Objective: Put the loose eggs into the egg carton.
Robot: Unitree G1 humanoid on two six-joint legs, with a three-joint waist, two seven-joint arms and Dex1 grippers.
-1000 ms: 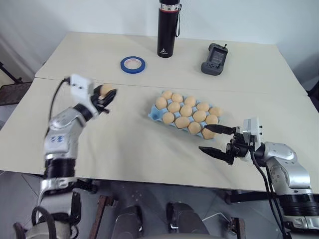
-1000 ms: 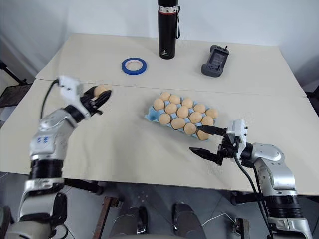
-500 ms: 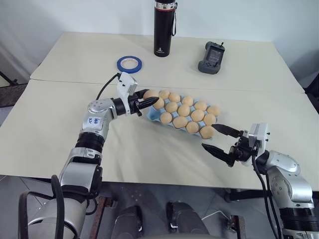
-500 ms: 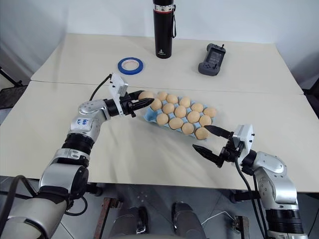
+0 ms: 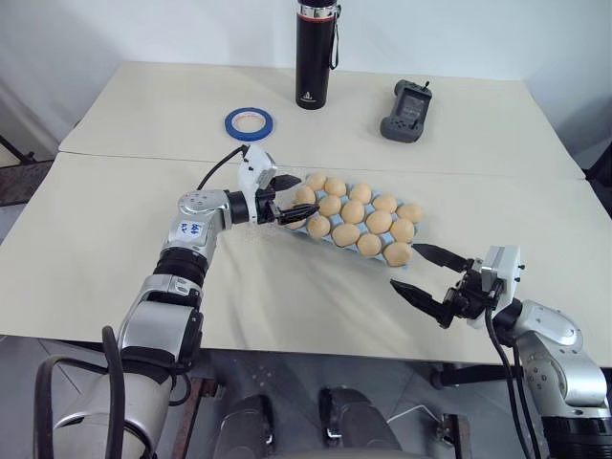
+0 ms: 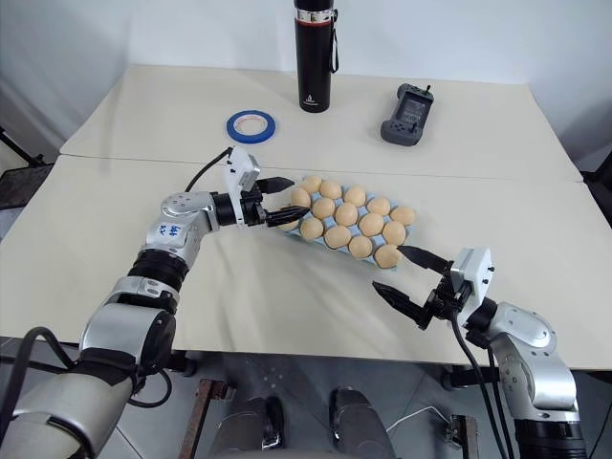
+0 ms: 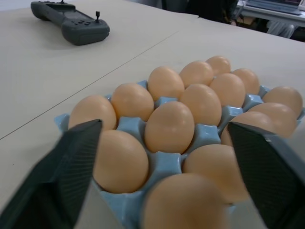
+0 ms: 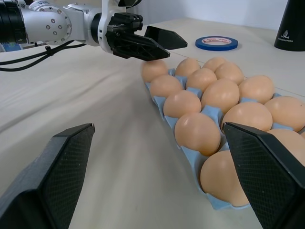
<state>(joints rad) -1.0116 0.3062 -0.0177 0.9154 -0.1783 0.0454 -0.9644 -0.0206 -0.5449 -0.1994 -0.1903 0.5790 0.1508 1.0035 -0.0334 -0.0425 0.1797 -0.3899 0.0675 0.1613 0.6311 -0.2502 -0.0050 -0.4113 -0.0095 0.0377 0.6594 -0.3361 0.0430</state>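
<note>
— How many eggs, and where?

— Fifteen small pale orange-tan eggs (image 5: 354,211), by my count, all seated in the light blue moulded lidless egg carton (image 8: 190,160), three rows of five. The carton lies near the middle of the beige table (image 5: 115,229).

— And the pincers?

— Two. The left gripper (image 5: 290,199) has its black fingers spread wide on either side of the carton's corner egg (image 7: 186,202), gripping nothing. The right gripper (image 5: 404,267) gapes too, empty, just off the carton's opposite end, not touching it.

— Anything else on the table?

— One tall black bottle (image 5: 315,53), one blue tape ring (image 5: 249,121) and one dark grey handheld controller (image 5: 404,111), all beyond the carton.
</note>
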